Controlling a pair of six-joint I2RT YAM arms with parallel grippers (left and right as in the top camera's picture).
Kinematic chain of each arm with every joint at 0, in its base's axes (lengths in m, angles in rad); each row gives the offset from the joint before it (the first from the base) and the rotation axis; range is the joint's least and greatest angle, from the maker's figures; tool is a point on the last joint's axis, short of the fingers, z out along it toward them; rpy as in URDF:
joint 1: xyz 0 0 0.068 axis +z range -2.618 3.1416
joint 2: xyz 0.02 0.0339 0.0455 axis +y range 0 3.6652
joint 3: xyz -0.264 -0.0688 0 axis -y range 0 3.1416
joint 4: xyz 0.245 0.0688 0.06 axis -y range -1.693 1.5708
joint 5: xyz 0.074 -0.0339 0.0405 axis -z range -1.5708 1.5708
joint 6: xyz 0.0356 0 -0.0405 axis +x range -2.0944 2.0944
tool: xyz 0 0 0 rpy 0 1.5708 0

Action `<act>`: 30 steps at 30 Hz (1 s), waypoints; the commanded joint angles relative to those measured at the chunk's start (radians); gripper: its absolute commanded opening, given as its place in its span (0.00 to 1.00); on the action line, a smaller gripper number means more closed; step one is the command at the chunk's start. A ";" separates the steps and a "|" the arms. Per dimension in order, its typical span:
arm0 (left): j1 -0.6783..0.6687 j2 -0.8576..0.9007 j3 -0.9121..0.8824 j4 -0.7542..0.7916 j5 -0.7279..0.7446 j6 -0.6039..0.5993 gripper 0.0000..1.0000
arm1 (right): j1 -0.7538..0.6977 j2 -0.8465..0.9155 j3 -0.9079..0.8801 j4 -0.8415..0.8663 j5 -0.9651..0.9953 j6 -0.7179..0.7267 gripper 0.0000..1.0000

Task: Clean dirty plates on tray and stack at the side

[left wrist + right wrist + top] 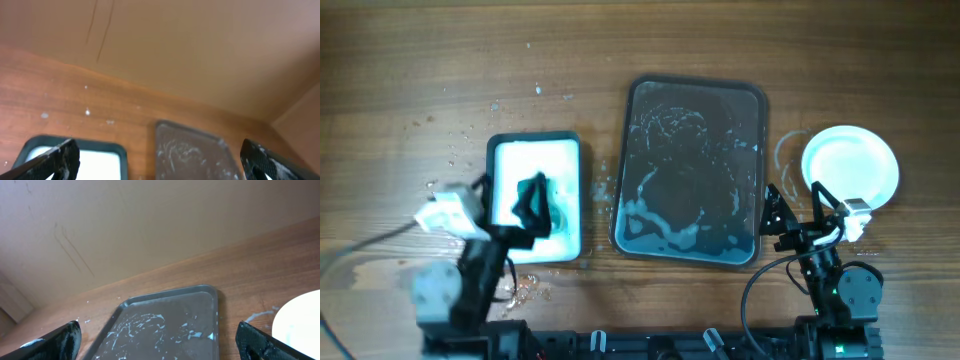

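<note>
The dark grey tray (695, 170) lies in the middle of the table with blue-white smears and no plate on it. It also shows in the left wrist view (192, 150) and the right wrist view (165, 325). A white plate (850, 168) with a pale blue film sits on the table to the tray's right. Whether others lie under it is hidden. Its edge shows in the right wrist view (300, 322). My right gripper (796, 205) (160, 347) is open and empty, between the tray and the plate. My left gripper (505, 212) (160, 162) is open and empty over the small tray.
A smaller white-bottomed, dark-rimmed tray (560, 150) (100, 157) stands left of the grey tray and holds a dark sponge-like lump (534, 200) in bluish liquid. Droplets lie on the wood at the far left (450, 150), and a wet ring (786, 150) lies beside the plate.
</note>
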 commanded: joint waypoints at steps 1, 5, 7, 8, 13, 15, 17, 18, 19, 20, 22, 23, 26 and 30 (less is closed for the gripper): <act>-0.005 -0.233 -0.177 0.030 -0.002 0.039 1.00 | -0.005 -0.006 -0.001 0.006 0.011 0.006 0.99; -0.007 -0.232 -0.285 0.085 -0.003 0.039 1.00 | -0.005 -0.006 -0.001 0.006 0.011 0.006 1.00; -0.007 -0.232 -0.354 0.138 -0.002 0.038 1.00 | -0.005 -0.006 -0.001 0.006 0.011 0.006 1.00; -0.007 -0.232 -0.390 0.170 -0.002 0.030 1.00 | -0.005 -0.006 -0.001 0.006 0.011 0.006 1.00; -0.008 -0.232 -0.399 0.192 -0.002 0.027 1.00 | -0.005 -0.006 -0.001 0.006 0.011 0.006 1.00; -0.008 -0.231 -0.399 0.192 -0.002 0.027 1.00 | -0.005 -0.006 -0.001 0.006 0.011 0.006 1.00; -0.008 -0.231 -0.399 0.192 -0.002 0.027 1.00 | -0.005 -0.006 -0.001 0.006 0.011 0.006 1.00; -0.008 -0.231 -0.399 0.192 -0.002 0.027 1.00 | -0.005 -0.006 -0.001 0.006 0.011 0.006 1.00; -0.008 -0.231 -0.399 0.192 -0.002 0.027 1.00 | -0.005 -0.006 -0.001 0.006 0.011 0.006 1.00; -0.008 -0.231 -0.399 0.192 -0.002 0.027 1.00 | -0.005 -0.006 -0.001 0.006 0.011 0.006 1.00; -0.008 -0.231 -0.399 0.192 -0.002 0.027 1.00 | -0.005 -0.006 -0.001 0.006 0.011 0.006 1.00; -0.008 -0.231 -0.399 0.192 -0.002 0.027 1.00 | -0.005 -0.006 -0.001 0.006 0.011 0.006 1.00; -0.008 -0.231 -0.399 0.192 -0.002 0.027 1.00 | -0.005 -0.006 -0.001 0.006 0.011 0.006 1.00; -0.008 -0.231 -0.399 0.192 -0.002 0.027 1.00 | -0.005 -0.006 -0.001 0.006 0.011 0.006 1.00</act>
